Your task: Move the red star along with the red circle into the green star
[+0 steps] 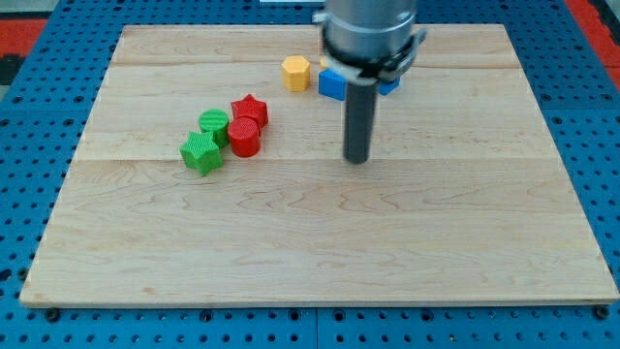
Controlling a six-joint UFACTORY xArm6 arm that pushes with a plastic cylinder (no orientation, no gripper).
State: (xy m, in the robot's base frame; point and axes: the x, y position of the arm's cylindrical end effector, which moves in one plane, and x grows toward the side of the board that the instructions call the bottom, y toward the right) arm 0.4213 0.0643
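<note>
No container is on the wooden board [320, 242]; all blocks lie directly on its pale planks. The arm has no jaws, only a dark straight rod, so there is nothing to open or close.

The red star [251, 109] lies left of the board's centre, toward the view's top. Its top face is ribbed and its points are short. Just below it, touching, is the red circle [244, 138], a short cylinder with the same ribbed top. To the left of the red circle, touching or almost touching, sits the green circle [214, 124]. The green star [201, 152] is lower and to the left, close beside the green circle and near the red circle; whether it touches the red one I cannot tell.

My tip [357, 160] stands on the board to the view's right of the red pair, well apart from them.

Near the view's top are a yellow hexagon [296, 73] and a blue block [334, 83], partly hidden behind the rod's mount.
</note>
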